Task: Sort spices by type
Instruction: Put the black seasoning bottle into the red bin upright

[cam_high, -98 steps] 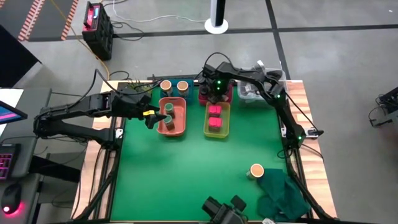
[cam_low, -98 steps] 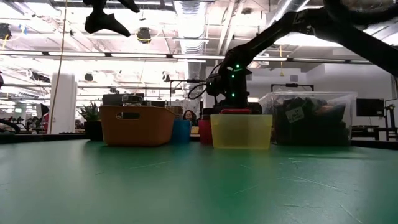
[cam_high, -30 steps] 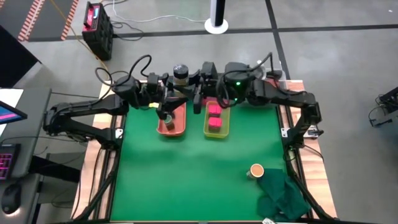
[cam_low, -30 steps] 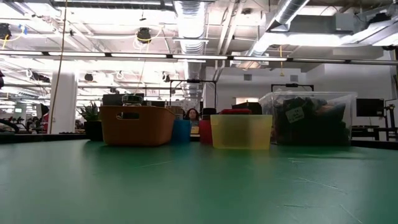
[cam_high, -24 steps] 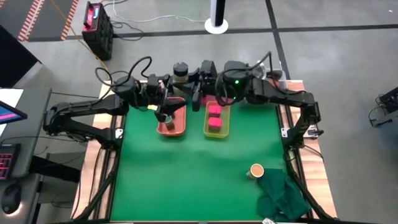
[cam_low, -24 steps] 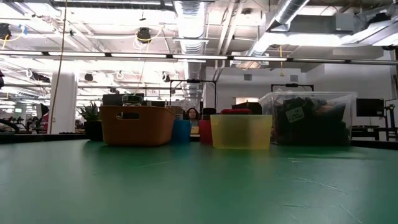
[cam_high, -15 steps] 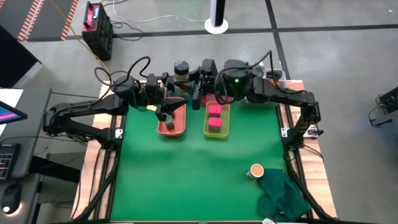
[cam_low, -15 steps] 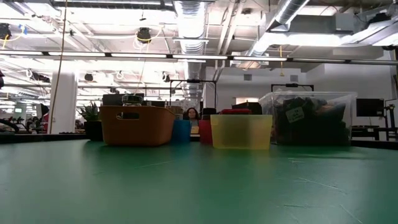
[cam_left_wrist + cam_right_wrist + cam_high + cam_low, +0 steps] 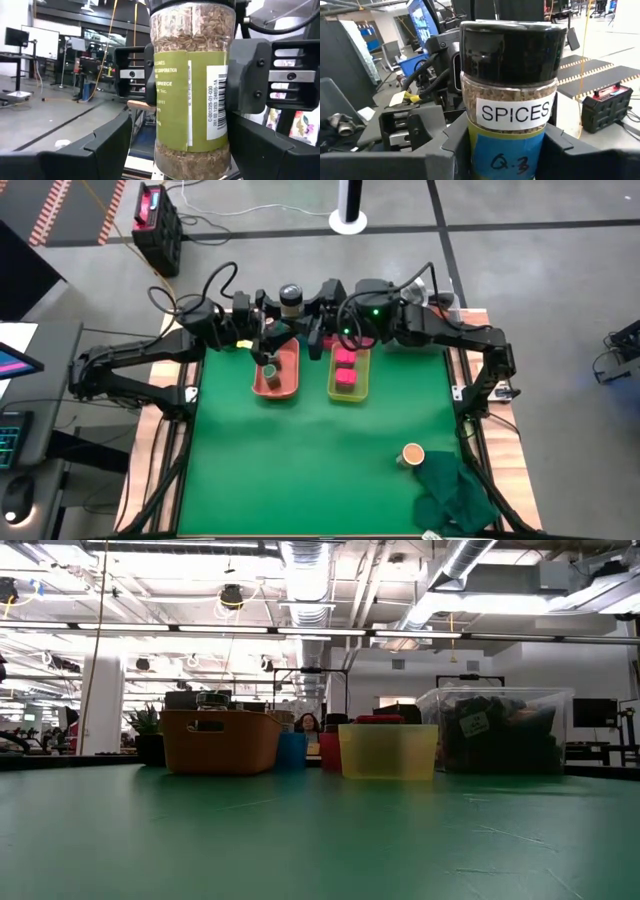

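In the high view, nearest to the front edge of the green table (image 9: 300,460), one tan-topped jar (image 9: 412,454) stood alone, just beside a crumpled dark green cloth (image 9: 455,495) at the right corner. Farther back, an orange tray (image 9: 278,388) held a dark green-topped jar (image 9: 270,369), and just to its right a yellow tray (image 9: 349,392) held two magenta-pink little boxes (image 9: 345,367) in a row. Above the far ends of these trays the two arms met over a single spice jar (image 9: 291,299) with a black lid, raised off the table. The left gripper (image 9: 268,330) reached it from the left side and the right gripper (image 9: 322,328) from the right side. In the left wrist view the spice jar (image 9: 191,85) stood upright between the left gripper's own spread fingers (image 9: 100,150), which flanked its lower part; if they touched the glass, I could not tell. The fingers of the other arm pressed on both sides of its body. In the right wrist view the same jar (image 9: 512,95), with a white label reading "SPICES", sat upright deep between the right gripper's fingers (image 9: 420,150), which pinched its lower half. In the low view, at the far edge of the table, the orange tray (image 9: 220,742), the yellow tray (image 9: 388,751) and a clear box (image 9: 495,730) of grey clutter stood in a line.
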You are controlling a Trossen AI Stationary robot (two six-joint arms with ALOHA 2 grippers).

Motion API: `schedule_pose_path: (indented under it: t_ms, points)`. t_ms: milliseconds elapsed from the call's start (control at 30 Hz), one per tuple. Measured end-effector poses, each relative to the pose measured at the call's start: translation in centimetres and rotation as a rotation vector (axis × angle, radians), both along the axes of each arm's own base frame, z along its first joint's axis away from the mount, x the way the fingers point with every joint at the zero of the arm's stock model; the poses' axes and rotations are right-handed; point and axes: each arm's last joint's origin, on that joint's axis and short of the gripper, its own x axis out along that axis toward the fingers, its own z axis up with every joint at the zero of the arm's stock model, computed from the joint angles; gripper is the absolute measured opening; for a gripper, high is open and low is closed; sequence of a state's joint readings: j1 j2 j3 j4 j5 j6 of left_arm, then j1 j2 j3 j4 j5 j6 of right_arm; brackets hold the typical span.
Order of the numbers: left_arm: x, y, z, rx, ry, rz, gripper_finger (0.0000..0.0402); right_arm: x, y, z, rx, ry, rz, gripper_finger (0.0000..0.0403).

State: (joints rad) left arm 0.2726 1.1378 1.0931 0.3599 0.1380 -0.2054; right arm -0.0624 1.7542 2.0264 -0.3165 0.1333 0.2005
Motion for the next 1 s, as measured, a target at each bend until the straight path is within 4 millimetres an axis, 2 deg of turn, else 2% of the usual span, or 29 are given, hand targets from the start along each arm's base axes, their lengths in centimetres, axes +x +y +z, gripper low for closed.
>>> schedule_pose_path:
  t_ms: [267,433,533,700,867,1000]
  points:
    - [0.0,0.0,-0.1,0.024,0.011,-0.007,0.0290,0.0,0.0,0.0,0.000,-0.002,0.005,0.0178]
    - [0.0,0.0,-0.1,0.035,0.015,-0.004,0.0249,0.0,0.0,-0.1,0.000,0.007,0.005,0.0192]
    - [0.1,0.0,-0.2,0.042,0.026,-0.004,0.0214,0.0,0.0,-0.3,0.000,0.034,0.004,0.0219]
    - [0.2,0.0,-0.5,0.034,0.060,0.000,0.0170,0.0,-0.4,-0.5,-0.025,0.060,-0.002,0.0288]
    - [0.2,0.1,-0.9,0.019,0.097,0.013,0.0171,-0.9,-1.0,0.3,-0.024,0.093,-0.014,0.0352]
    - [0.3,0.1,-1.2,0.017,0.126,0.012,0.0177,-1.6,-1.5,1.3,-0.024,0.096,-0.030,0.0379]
